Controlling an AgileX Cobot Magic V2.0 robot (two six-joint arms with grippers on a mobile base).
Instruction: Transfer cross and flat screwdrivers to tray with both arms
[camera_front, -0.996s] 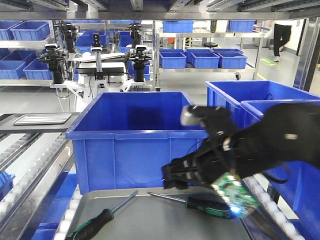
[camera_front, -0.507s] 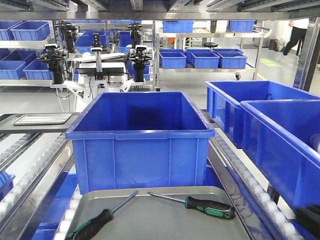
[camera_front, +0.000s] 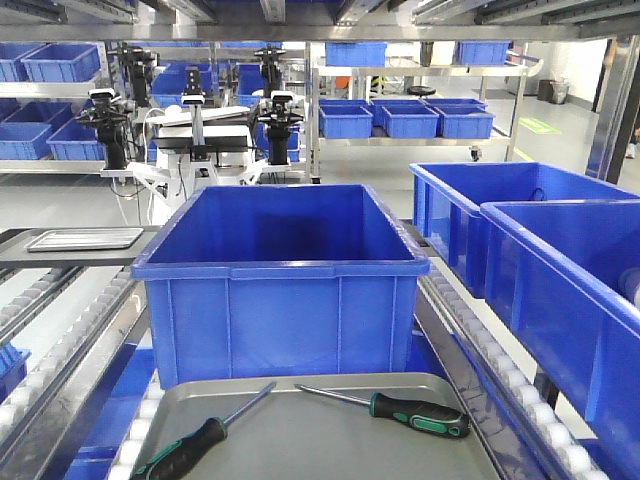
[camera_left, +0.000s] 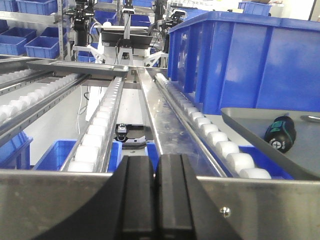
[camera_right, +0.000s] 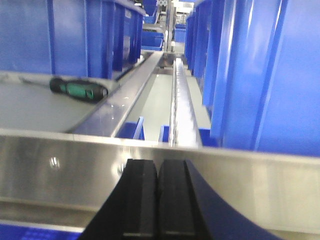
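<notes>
**Caller:** What are you seeing from the front?

**Me:** A grey tray (camera_front: 330, 440) is sitting low in the frame, just in front of a big blue bin (camera_front: 280, 280). Two screwdrivers are lying on it. The left screwdriver (camera_front: 195, 440) is resting diagonally, its dark handle down at the tray's left corner and its shaft pointing up toward the bin. The right screwdriver (camera_front: 400, 408), with a green-and-black handle, is lying nearly level, tip pointing left. The two tips are sitting near each other but apart.

**Caller:** And your own fingers?

**Me:** My left fingers (camera_left: 155, 200) are pressing flat together with nothing between them, hovering in front of a steel rail (camera_left: 260, 200). From there I'm looking along the white rollers (camera_left: 220, 145) and catching the butt of the left screwdriver's handle on the tray edge.

**Caller:** The right side?

**Me:** My right fingers (camera_right: 159, 200) are also closed tight and holding nothing. The green handle is showing on the tray, well ahead and to the left.
</notes>
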